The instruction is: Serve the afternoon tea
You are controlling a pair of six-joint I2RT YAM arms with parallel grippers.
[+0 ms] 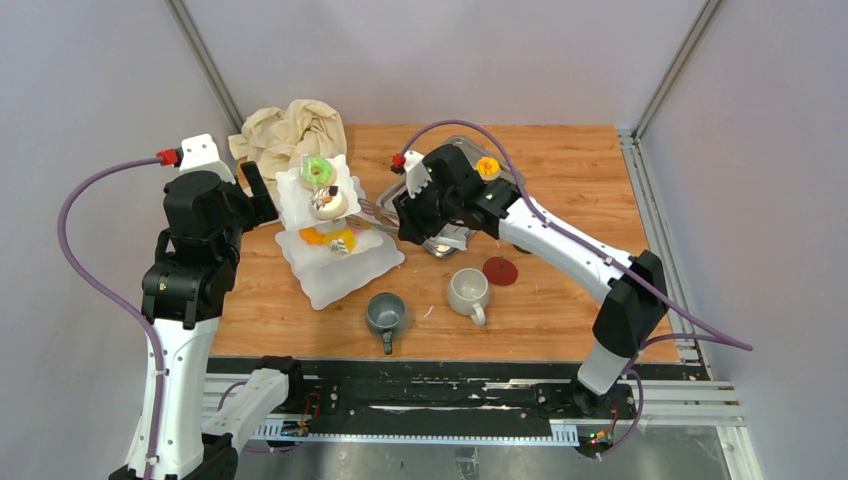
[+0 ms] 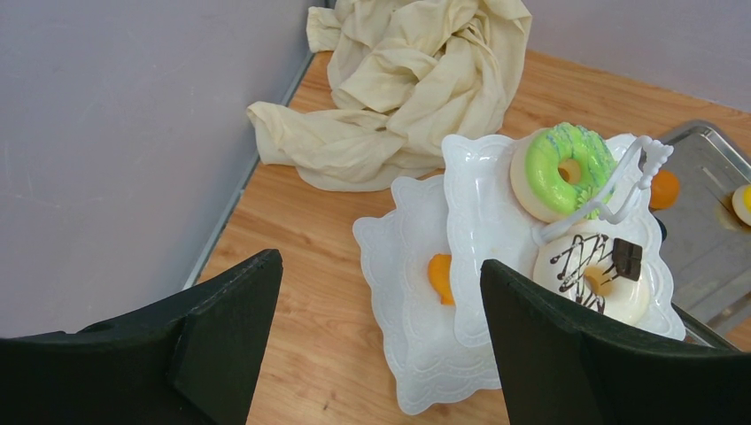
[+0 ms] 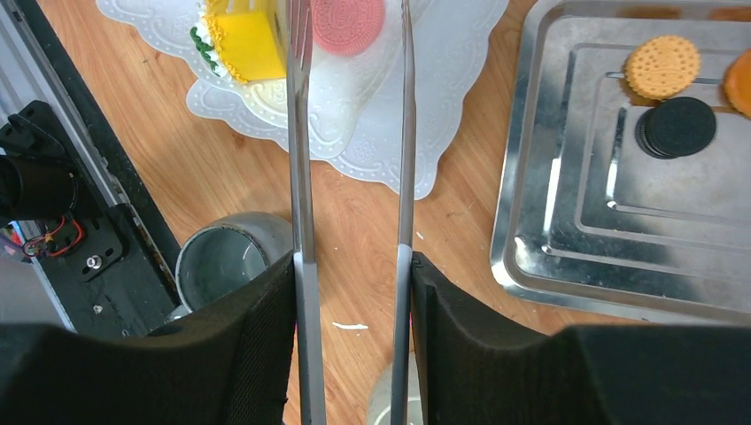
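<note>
Right gripper (image 3: 352, 266) holding steel tongs (image 3: 299, 133) — tips either side of a pink biscuit (image 3: 347, 22) at twelve o'clock; left gripper (image 2: 381, 274) fingers apart — white stand (image 2: 469, 204) at one o'clock

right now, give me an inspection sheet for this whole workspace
surface: wooden table, small white specks near the mugs
job's things: white three-tier stand carrying green ring doughnut, chocolate-drizzled doughnut, yellow cake and pink biscuit; grey mug and white mug in front, both upright
clutter: crumpled beige cloth behind the stand; steel tray with tan biscuit and black biscuits; dark red disc beside white mug
grippers: left gripper open, empty; right gripper partly open, holding spread metal tongs reaching over the stand
cables: purple cable looping off each arm
surroundings: grey walls, metal frame posts
</note>
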